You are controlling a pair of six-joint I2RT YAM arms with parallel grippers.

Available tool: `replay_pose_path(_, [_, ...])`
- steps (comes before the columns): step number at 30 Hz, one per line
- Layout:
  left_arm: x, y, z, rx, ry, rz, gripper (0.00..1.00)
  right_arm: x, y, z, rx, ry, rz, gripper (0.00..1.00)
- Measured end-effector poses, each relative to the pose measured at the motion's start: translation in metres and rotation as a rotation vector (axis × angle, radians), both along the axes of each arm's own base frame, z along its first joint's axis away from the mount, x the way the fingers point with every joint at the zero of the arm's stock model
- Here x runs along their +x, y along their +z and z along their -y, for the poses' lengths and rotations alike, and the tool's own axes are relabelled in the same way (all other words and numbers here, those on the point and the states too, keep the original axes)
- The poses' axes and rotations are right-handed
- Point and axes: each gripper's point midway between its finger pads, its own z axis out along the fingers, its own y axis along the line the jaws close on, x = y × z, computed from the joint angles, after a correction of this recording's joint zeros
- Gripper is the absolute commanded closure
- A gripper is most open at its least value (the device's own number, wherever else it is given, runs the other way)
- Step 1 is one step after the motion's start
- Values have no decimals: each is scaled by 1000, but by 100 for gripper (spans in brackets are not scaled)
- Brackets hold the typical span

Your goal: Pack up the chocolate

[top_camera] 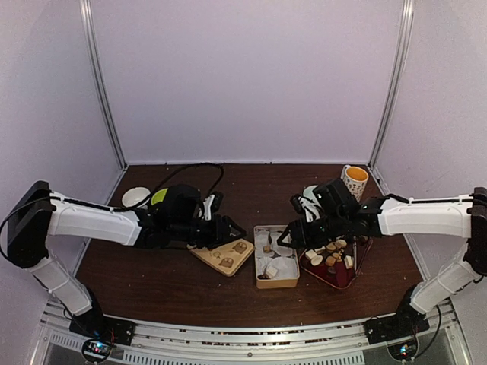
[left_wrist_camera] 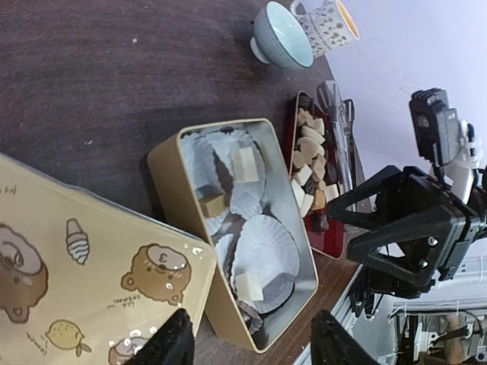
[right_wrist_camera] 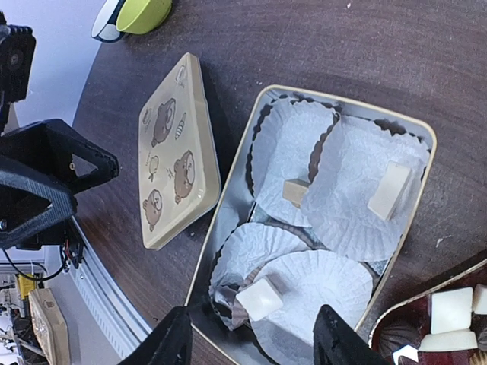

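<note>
A gold tin (top_camera: 261, 284) lined with white paper liners stands at mid-table. It holds three chocolate cubes: two white (right_wrist_camera: 389, 190) (right_wrist_camera: 260, 298) and one tan (right_wrist_camera: 295, 190). Several more chocolates (top_camera: 329, 251) lie in a red tray (left_wrist_camera: 335, 247) to the tin's right. My left gripper (top_camera: 232, 228) is open and empty, above the bear-print lid (top_camera: 223, 256) at the tin's left edge (left_wrist_camera: 163, 163). My right gripper (top_camera: 288, 228) is open and empty, just above the tin's far-right part.
A mug (top_camera: 354, 181) and a pale bowl (left_wrist_camera: 281, 34) stand behind the red tray. A white bowl (top_camera: 135, 197) and a green bowl (top_camera: 158, 196) sit at the back left. Metal tongs (left_wrist_camera: 335, 122) lie beside the red tray. Both grippers face each other across the tin.
</note>
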Motion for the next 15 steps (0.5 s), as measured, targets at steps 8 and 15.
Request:
replay_pose_path(8, [-1, -12, -45, 110, 83, 24, 24, 17, 22, -21, 15, 22, 55, 48])
replay_pose_path(15, [33, -28, -105, 287, 154, 80, 21, -25, 29, -58, 41, 75, 25, 48])
